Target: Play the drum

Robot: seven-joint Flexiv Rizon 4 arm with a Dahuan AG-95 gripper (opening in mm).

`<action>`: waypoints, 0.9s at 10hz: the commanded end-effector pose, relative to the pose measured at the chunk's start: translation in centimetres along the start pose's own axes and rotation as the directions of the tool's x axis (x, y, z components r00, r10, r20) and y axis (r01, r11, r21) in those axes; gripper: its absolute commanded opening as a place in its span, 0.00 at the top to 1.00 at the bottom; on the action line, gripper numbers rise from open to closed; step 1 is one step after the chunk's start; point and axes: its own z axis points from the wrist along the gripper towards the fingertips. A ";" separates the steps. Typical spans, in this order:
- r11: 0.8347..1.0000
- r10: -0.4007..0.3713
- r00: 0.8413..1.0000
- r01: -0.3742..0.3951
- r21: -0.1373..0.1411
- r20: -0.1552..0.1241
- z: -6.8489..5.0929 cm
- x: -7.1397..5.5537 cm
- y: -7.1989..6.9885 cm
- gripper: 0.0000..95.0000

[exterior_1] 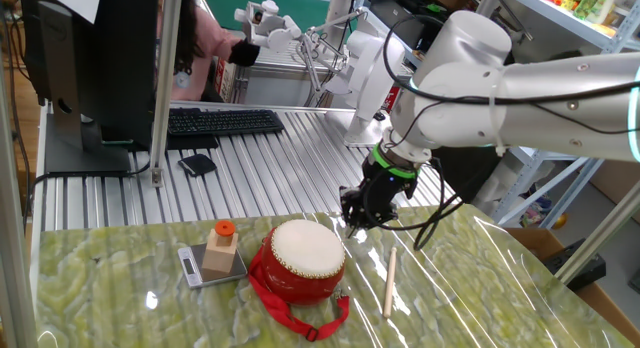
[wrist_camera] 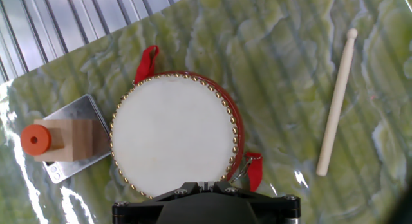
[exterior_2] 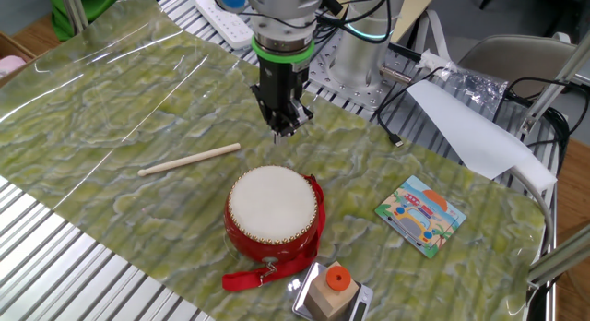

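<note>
Open green cloth is left around the pale wooden stick [exterior_2: 189,160]; the red cream-topped drum [exterior_2: 273,213] is flanked by an orange-capped wooden block [exterior_2: 334,290].

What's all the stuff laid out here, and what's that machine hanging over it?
drum: one, red body, cream-white skin, red strap; middle of the green mat.
drumstick: one, pale wood; lying flat on the mat, apart from the drum.
wooden block: one, tan with an orange cap; standing on a small silver scale beside the drum.
picture card: one, colourful; on the mat, on the other side of the drum from the drumstick.
keyboard: one, black; on the ribbed metal table behind the mat.
arm: one, white.
claw: one, black; above the mat near the drum, holding nothing.
</note>
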 end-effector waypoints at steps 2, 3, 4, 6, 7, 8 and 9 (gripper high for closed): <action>0.999 -0.053 0.999 0.053 -0.001 0.006 0.1 0.0 -0.1 1.00; 0.998 -0.069 0.997 0.069 -0.005 0.016 0.1 0.0 -0.1 1.00; 0.997 -0.075 0.997 0.075 -0.008 0.024 0.1 0.0 -0.1 1.00; 0.997 -0.074 0.996 0.074 -0.009 0.046 0.0 0.0 -0.1 1.00; 0.999 -0.040 0.998 0.041 -0.011 0.050 0.0 0.0 -0.1 1.00; 0.999 -0.036 0.998 0.036 -0.008 0.054 -0.1 0.0 -0.2 1.00; 0.999 -0.035 0.998 0.035 -0.008 0.052 -0.2 0.0 -0.2 1.00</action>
